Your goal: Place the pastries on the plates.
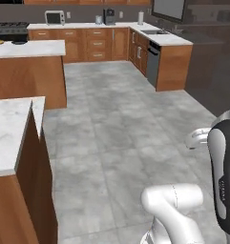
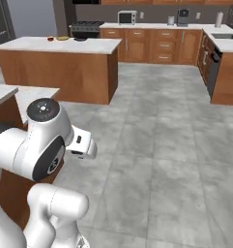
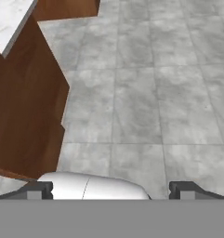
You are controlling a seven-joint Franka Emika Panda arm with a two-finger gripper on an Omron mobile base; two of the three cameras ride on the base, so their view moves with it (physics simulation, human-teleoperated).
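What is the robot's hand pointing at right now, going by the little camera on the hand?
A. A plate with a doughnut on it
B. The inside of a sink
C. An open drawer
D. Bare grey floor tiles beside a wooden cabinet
D: the hand view looks down on the grey tiled floor with a brown wooden cabinet side at its left, and the open gripper has nothing between its tips.
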